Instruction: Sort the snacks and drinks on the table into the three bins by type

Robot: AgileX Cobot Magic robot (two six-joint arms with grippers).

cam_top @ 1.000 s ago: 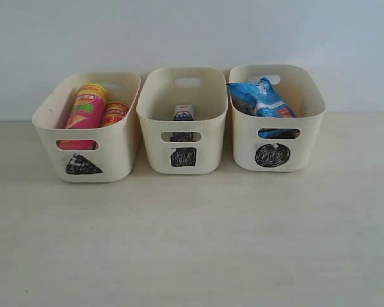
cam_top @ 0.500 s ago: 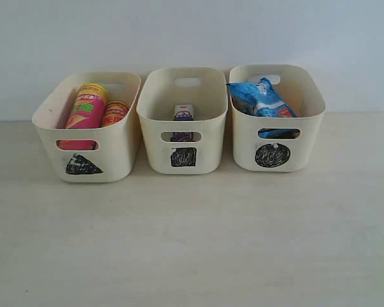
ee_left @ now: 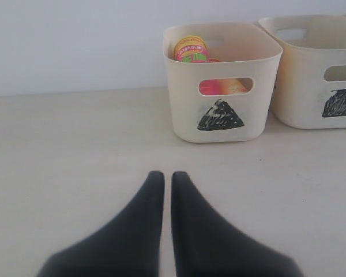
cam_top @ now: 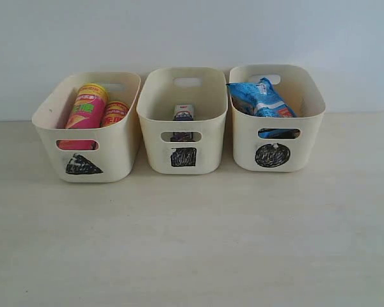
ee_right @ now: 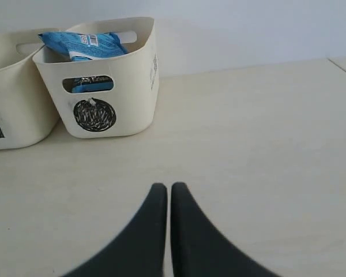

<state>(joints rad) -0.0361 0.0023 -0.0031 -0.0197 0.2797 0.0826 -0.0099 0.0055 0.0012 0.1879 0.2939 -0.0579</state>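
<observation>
Three cream bins stand in a row at the back of the table [cam_top: 192,243]. The triangle bin [cam_top: 118,160] on the left holds the pink-yellow chip tube [cam_top: 86,112] and the yellow-red chip tube [cam_top: 114,112]. In the square bin [cam_top: 205,157] in the middle a dark carton with a white top [cam_top: 183,113] shows; the white and blue carton is hidden. The circle bin [cam_top: 307,147] on the right holds the blue bag [cam_top: 261,98]; the orange-white bag is hidden. My left gripper [ee_left: 168,176] and right gripper [ee_right: 168,187] are shut and empty, both well in front of the bins and outside the exterior view.
A pale blue-grey wall [cam_top: 192,32] rises directly behind the bins. In the right wrist view the table's edge [ee_right: 341,62] shows at the far right.
</observation>
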